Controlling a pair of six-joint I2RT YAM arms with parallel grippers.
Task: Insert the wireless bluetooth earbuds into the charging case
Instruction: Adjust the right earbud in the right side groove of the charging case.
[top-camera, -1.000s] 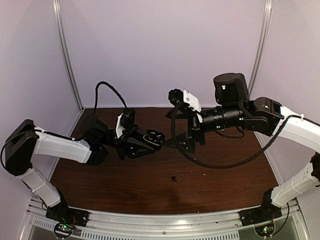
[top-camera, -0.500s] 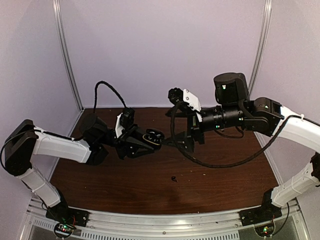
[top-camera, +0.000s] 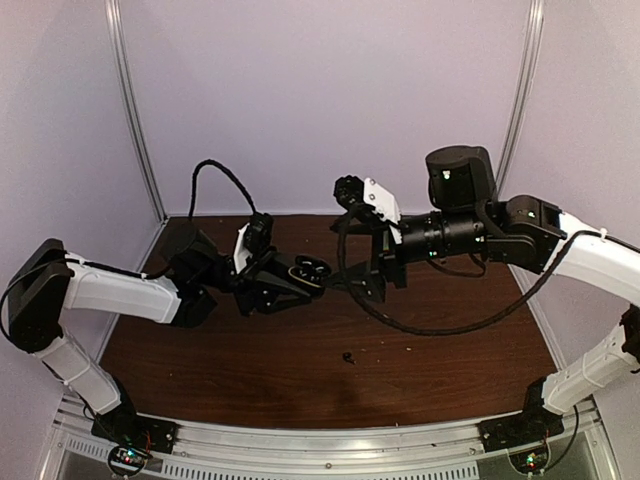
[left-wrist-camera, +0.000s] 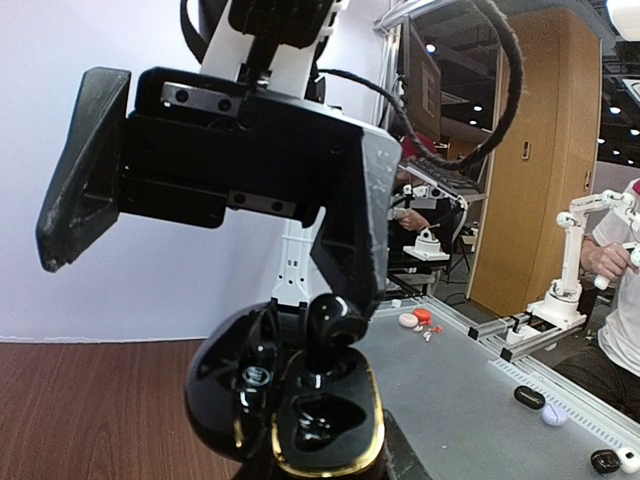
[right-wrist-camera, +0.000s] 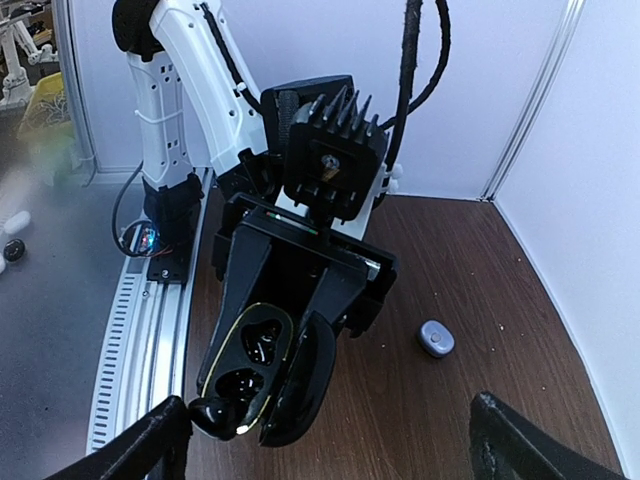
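**Black bud at the mouth of the open case, right fingers spread wide**

From my station, the left gripper has its fingers closed on the black charging case, one on each flank. It holds the case up off the table, near the middle of the workspace. The case is open with its gold rim showing, and its lid is swung back to one side.

The right gripper faces the case from the opposite side with its fingers spread wide. On its own wrist camera they sit in the two bottom corners of the frame, gripping nothing.

One black earbud sits at the end of the case nearest the right gripper, partly down in a pocket, its glossy shell catching the light. It is directly under the tip of one right finger. I cannot tell from either wrist view whether that tip presses on the bud or sits just above it. The other pocket is dark and shiny (I cannot make out whether anything is seated in it).

A second black bud lies loose on the table, nearer the arm bases and well apart from the case. On the right wrist view, a small pale lavender-grey piece lies on the wood toward the right of the frame. It is too small for me to tell whether it is a bud or a case.
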